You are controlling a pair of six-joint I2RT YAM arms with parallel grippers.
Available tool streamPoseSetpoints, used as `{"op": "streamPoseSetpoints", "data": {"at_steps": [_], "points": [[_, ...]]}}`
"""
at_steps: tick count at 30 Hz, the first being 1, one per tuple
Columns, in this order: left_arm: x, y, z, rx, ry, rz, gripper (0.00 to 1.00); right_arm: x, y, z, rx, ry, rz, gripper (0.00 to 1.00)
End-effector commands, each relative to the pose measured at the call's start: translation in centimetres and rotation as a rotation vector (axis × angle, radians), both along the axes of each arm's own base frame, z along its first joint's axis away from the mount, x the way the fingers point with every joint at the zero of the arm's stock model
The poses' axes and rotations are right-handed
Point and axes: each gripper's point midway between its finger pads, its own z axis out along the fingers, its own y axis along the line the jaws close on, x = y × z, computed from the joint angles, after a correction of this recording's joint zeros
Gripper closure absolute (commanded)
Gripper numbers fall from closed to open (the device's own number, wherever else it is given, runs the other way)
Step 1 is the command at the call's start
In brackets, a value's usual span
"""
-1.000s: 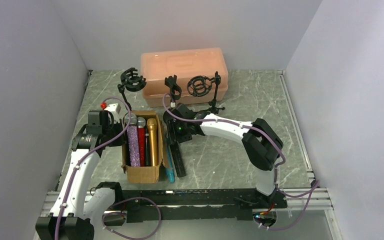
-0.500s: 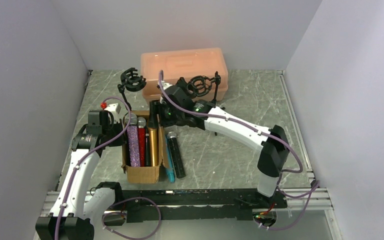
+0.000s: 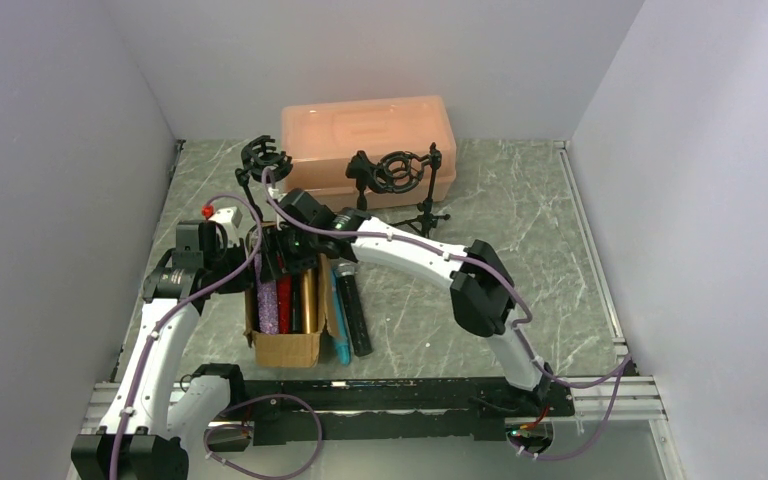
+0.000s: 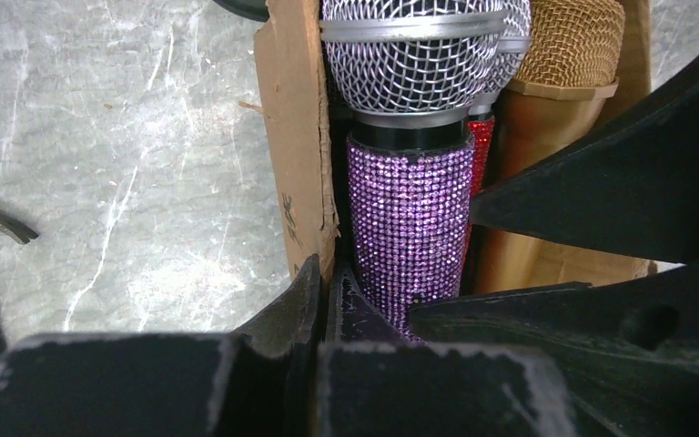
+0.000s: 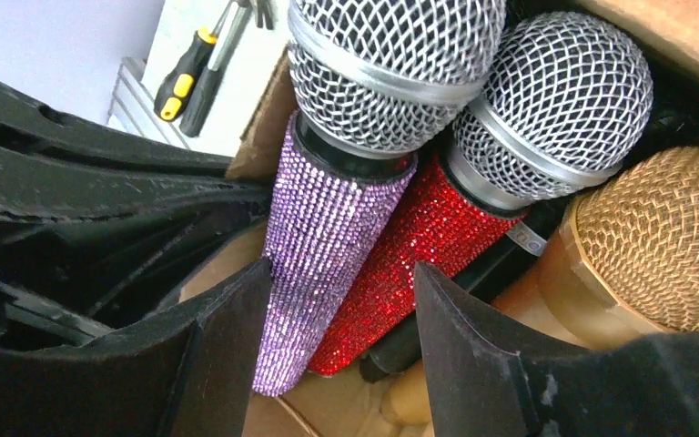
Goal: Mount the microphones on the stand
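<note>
My left pincer (image 4: 326, 291) is pressed together on the left wall of the cardboard box (image 3: 285, 348). My right pincer (image 5: 339, 273) hangs over the same box with its jaws apart and nothing held; the tail of the purple glitter microphone (image 5: 328, 209) shows between them. The red glitter microphone (image 5: 410, 246) lies against the purple one, and the gold microphone (image 5: 664, 246) is beside that, all inside the box. On the table (image 3: 520, 220) just right of the box lie a teal microphone (image 3: 341, 345) and a black microphone (image 3: 355, 315). The microphone stands (image 3: 400, 172) are at the back, in front of an orange plastic case (image 3: 370, 125).
</note>
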Motion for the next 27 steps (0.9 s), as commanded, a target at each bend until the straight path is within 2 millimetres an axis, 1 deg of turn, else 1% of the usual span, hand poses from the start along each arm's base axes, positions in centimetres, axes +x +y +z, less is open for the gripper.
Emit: {"op": "streamPoseSetpoints", "data": {"at_steps": [1, 3, 6, 8, 11, 13, 14, 16, 17, 18, 20, 25, 27], "points": [[1.9, -1.3, 4.4, -0.063, -0.161, -0.035, 1.00, 0.3, 1.4, 3.1, 0.052, -0.050, 0.034, 0.39], [1.9, -1.4, 4.4, -0.067, -0.162, -0.040, 1.00, 0.3, 2.2, 2.7, 0.053, -0.050, 0.044, 0.39], [1.8, -1.7, 4.4, -0.079, -0.164, -0.050, 1.00, -0.1, 3.4, 2.8, 0.075, -0.048, 0.073, 0.41], [1.8, -1.9, 4.4, -0.088, -0.165, -0.057, 1.00, -0.3, 4.0, 2.9, 0.086, -0.048, 0.090, 0.43], [1.8, -2.1, 4.4, -0.096, -0.165, -0.067, 1.00, -0.6, 4.4, 3.4, 0.115, -0.049, 0.107, 0.51], [1.7, -2.1, 4.5, -0.096, -0.167, -0.068, 1.00, -0.5, 4.2, 3.7, 0.121, -0.057, 0.105, 0.61], [1.8, -2.0, 4.5, -0.092, -0.167, -0.065, 1.00, -0.4, 3.8, 3.7, 0.116, -0.059, 0.096, 0.64], [1.8, -1.7, 4.6, -0.078, -0.167, -0.054, 1.00, -0.3, 3.1, 4.7, 0.140, -0.068, 0.083, 0.71], [1.8, -1.5, 4.5, -0.069, -0.166, -0.045, 1.00, -0.3, 2.6, 5.5, 0.155, -0.074, 0.077, 0.74], [1.8, -1.3, 4.4, -0.061, -0.165, -0.038, 1.00, -0.4, 2.1, 6.9, 0.177, -0.087, 0.072, 0.77], [1.8, -0.9, 4.3, -0.044, -0.161, -0.024, 1.00, -0.5, 0.9, 8.8, 0.198, -0.115, 0.062, 0.81], [1.8, -0.4, 3.9, -0.023, -0.154, -0.001, 1.00, -1.2, -2.5, 12.5, 0.239, -0.168, 0.039, 0.85], [1.8, -0.3, 3.7, -0.020, -0.152, 0.003, 1.00, -1.4, -4.0, 13.4, 0.242, -0.180, 0.030, 0.86]]}}
